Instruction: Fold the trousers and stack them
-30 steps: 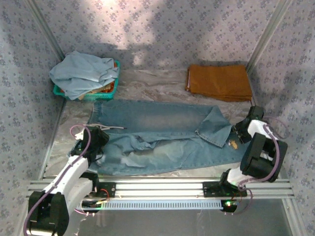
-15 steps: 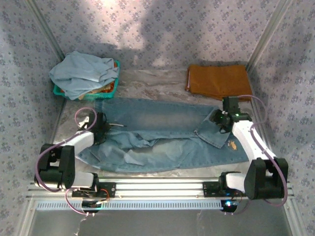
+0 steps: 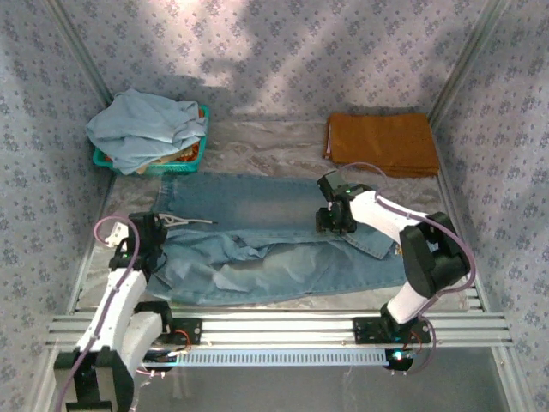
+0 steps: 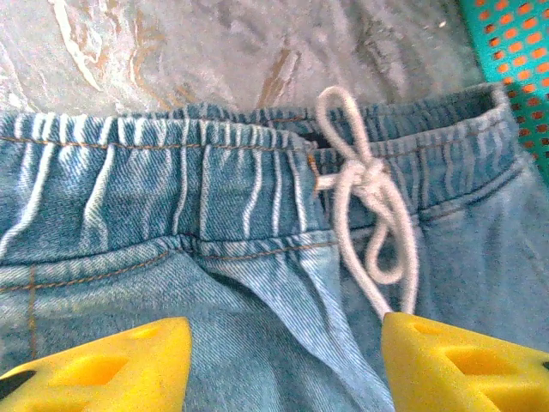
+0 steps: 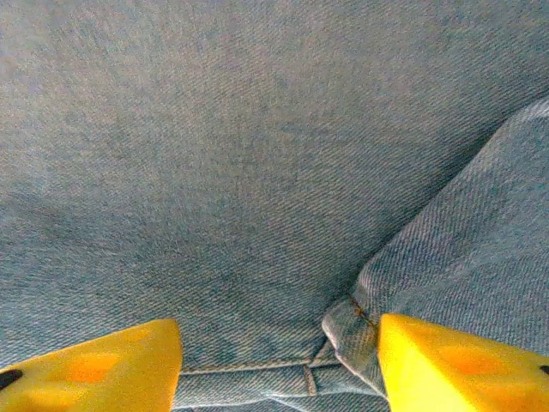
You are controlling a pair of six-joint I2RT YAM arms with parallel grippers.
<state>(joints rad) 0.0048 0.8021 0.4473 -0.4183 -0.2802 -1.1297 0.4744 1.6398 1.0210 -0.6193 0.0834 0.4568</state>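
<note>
Jeans point(image 3: 274, 245) lie spread flat across mid table point(image 3: 274, 154), waistband to the left, legs running right, w/ one leg end folded back over the cloth on the right side. Some wrinkles along the near leg. White drawstring point(image 4: 371, 206) is knotted at the waistband, loops lying loose on the denim.

L tool point(image 4: 281, 360) hangs just over the waistband area, yellow fingers point(image 4: 94, 365) apart, denim betw. them, nothing gripped. In the top view the L arm rises from its base at the near edge and leans fwd to the jeans' left end, L tool point(image 3: 153, 233) at the waist.

R tool point(image 5: 279, 360) sits low over the denim beside a hem corner, fingers point(image 5: 463, 360) apart, no grip. R arm is bent at the elbow and reaches back leftwards, R tool point(image 3: 331, 223) near the folded-back leg end.

Far right corner: folded brown trousers point(image 3: 382, 143). Far left: green basket point(image 3: 159, 165) heaped w/ pale blue cloth point(image 3: 146, 129).
</note>
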